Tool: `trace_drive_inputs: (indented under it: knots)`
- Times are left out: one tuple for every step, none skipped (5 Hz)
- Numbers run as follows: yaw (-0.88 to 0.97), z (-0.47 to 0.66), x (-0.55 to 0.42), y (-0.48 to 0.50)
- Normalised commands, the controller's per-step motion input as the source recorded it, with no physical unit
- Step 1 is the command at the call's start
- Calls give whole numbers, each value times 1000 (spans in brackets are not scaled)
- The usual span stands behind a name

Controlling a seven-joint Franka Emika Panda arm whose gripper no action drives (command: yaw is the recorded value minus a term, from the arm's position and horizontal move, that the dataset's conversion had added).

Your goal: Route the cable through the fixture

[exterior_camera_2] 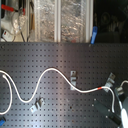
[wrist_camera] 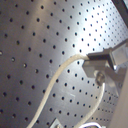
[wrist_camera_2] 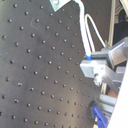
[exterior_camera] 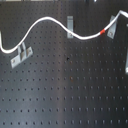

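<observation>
The white cable (exterior_camera: 47, 20) snakes across the black pegboard from the first exterior view's left. It crosses a short upright clip (exterior_camera: 70, 26). Its red band (exterior_camera: 103, 32) lies just beside the slanted silver fixture (exterior_camera: 112, 25), and the cable runs on past the fixture's head toward the first exterior view's right edge. I cannot tell whether the cable sits inside the fixture. In the second exterior view the cable (exterior_camera_2: 55, 72) leads past the fixture (exterior_camera_2: 111, 80) down to my gripper (exterior_camera_2: 122, 106). Both wrist views show the gripper (wrist_camera: 100, 69) (wrist_camera_2: 95, 67) shut on the cable (wrist_camera: 62, 70) (wrist_camera_2: 86, 30).
A wider two-pronged grey bracket (exterior_camera: 21, 55) (exterior_camera_2: 37, 104) stands near the cable's left stretch. Beyond the pegboard's far edge in the second exterior view are clear plastic bins (exterior_camera_2: 57, 20) and clutter. Part of the arm (exterior_camera: 126, 65) shows at the first exterior view's right edge.
</observation>
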Motion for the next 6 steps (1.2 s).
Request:
trace_drive_inputs:
  knots:
    - [94, 77, -28, 599]
    - [71, 44, -32, 650]
    - [0, 3, 74, 132]
    - [0, 20, 50, -384]
    - [0, -2, -10, -479]
    - [0, -6, -132, -277]
